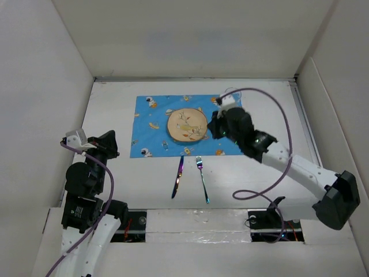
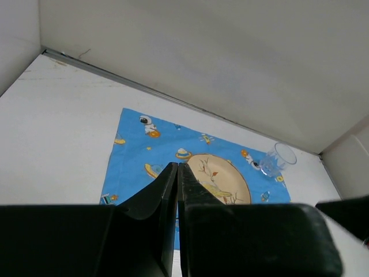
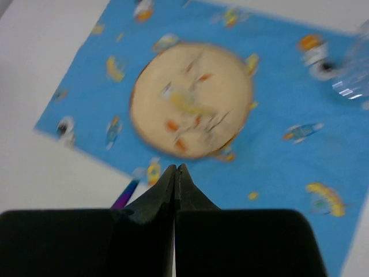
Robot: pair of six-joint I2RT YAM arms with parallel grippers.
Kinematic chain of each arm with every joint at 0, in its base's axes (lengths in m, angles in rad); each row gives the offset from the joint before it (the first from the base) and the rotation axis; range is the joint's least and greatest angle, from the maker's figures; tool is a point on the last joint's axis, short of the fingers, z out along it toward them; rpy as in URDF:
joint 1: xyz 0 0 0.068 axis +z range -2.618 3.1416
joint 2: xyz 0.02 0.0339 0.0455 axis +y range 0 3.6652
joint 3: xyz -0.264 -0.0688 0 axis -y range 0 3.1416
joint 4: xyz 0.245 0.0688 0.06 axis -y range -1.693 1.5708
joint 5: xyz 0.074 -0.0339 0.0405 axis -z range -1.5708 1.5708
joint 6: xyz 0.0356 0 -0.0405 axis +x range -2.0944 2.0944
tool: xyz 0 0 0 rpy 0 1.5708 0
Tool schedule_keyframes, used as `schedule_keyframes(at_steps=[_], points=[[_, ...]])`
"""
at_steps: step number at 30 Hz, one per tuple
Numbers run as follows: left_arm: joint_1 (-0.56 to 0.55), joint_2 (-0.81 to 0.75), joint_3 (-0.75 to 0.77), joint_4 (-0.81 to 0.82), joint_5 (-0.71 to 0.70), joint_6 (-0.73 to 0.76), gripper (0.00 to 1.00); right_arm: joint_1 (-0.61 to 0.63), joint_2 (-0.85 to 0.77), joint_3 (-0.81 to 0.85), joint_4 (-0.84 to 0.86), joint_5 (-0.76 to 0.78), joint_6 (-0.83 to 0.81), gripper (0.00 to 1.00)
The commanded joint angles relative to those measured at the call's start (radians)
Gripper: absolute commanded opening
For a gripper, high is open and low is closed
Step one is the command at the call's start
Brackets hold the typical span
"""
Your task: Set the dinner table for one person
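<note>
The white dinner table [image 1: 112,109] carries a blue space-print placemat [image 1: 151,133] with a round beige plate [image 1: 187,126] on it. A knife [image 1: 177,176] and a fork [image 1: 202,179] lie side by side on the bare table just in front of the mat. A clear glass [image 2: 278,158] stands at the mat's far right corner. My right gripper [image 3: 176,168] hovers shut and empty over the mat, right of the plate [image 3: 190,98]. My left gripper [image 2: 177,166] is shut and empty, held back at the table's left [image 1: 109,144].
White walls enclose the table on the left, back and right. A purple cable loops from the right arm [image 1: 300,167] over the table's right side. The knife's tip [image 3: 124,195] shows in the blurred right wrist view.
</note>
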Motion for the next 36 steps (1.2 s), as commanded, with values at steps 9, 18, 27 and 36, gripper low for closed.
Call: schedule_keyframes(at_steps=[9, 18, 27, 36], points=[[-0.006, -0.012, 0.003, 0.041, 0.005, 0.004, 0.4, 0.457, -0.114, -0.408, 0.003, 0.286, 0.273, 0.0], [-0.006, 0.014, 0.005, 0.041, 0.005, 0.004, 0.46, 0.512, 0.159, -0.271, -0.057, 0.344, 0.33, 0.42], [-0.006, 0.01, 0.003, 0.041, 0.018, 0.004, 0.46, 0.491, 0.271, -0.273, -0.023, 0.324, 0.353, 0.31], [-0.006, 0.005, 0.003, 0.04, 0.016, 0.004, 0.46, 0.549, 0.264, -0.274, -0.149, 0.369, 0.463, 0.0]])
